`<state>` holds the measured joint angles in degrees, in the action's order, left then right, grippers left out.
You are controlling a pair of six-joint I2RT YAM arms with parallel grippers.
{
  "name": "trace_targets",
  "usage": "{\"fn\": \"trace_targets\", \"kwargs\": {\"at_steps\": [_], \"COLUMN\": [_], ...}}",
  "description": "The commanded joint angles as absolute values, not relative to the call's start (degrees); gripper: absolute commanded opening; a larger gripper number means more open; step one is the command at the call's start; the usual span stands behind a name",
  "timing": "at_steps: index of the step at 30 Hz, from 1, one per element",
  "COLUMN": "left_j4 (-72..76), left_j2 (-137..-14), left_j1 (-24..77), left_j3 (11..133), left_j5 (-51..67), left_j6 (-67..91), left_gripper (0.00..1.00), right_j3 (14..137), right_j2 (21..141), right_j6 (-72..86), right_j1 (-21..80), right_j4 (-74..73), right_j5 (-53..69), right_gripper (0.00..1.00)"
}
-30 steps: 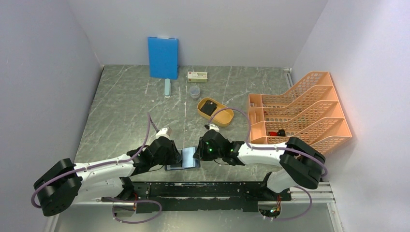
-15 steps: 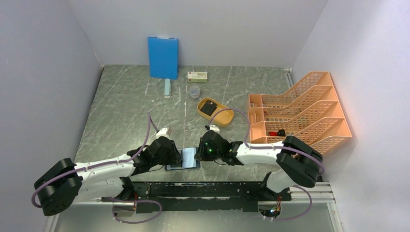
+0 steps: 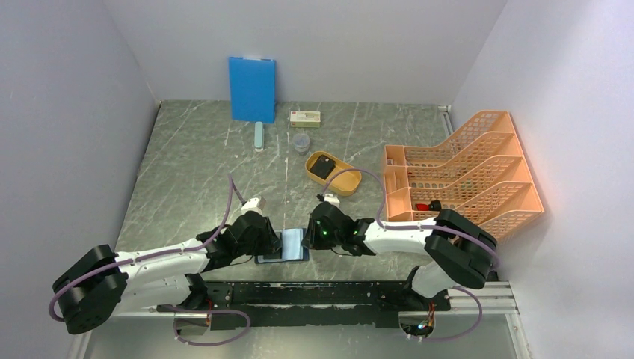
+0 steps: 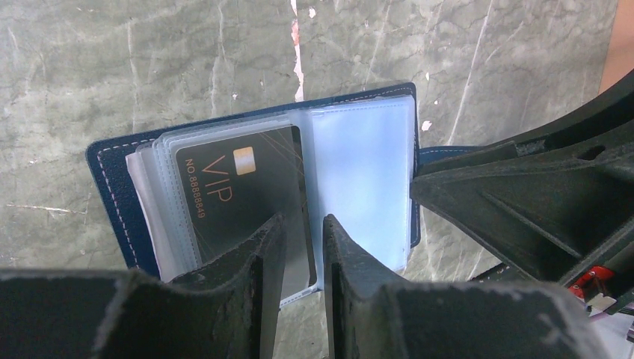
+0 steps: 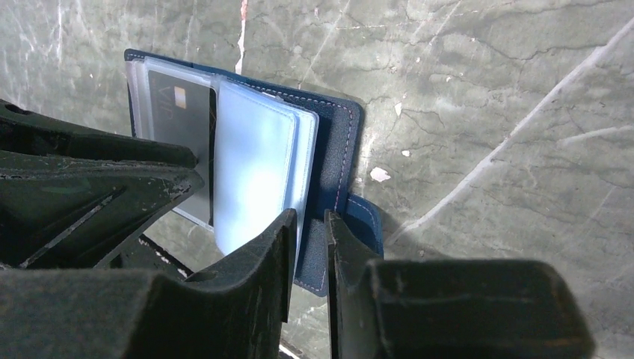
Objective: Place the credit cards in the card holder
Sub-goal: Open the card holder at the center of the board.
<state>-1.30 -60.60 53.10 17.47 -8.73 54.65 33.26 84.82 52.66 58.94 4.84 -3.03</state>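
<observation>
Pin holder (image 5: 340,149) flat with right gripper (image 5: 309,222), cover edge in its narrow jaw gap, then push card (image 4: 232,194), corner in left gripper (image 4: 304,226) gap, equally narrow, fully home; can't tell if either actually grips.

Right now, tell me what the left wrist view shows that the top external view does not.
Left wrist only: the black VIP card in a clear sleeve, with its printed number and chip, and the left pincer with fingers narrowly apart at the card's lower edge. Top external only: the blue board, whole orange file rack, yellow tray and both whole arms. Both: the open card holder on the marble table, with the right pincer at its right side.
</observation>
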Motion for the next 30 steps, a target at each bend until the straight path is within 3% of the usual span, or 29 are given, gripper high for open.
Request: {"fn": "trace_targets", "kwargs": {"at_steps": [1,9,30], "left_j4": [-5.6,-6.1,-11.7], "left_j2": [-61.6,-61.3,-54.6], "left_j1": [53.2,53.1,53.2], "left_j3": [16.7,17.3,20.6], "left_j5": [-9.3,-9.2,-10.9], "left_j6": [53.4,53.3,53.3], "left_gripper": [0.31,0.34,0.63], "right_j3": [34.8,37.0,39.2], "right_j2": [86.5,87.9,89.3], "right_j6": [51.8,50.4,49.8], "right_j1": [59.0,59.6,60.2], "right_j4": [4.6,6.1,6.1], "right_j5": [-3.0,-0.8,-0.4], "right_gripper": [0.24,0.27,0.28]}}
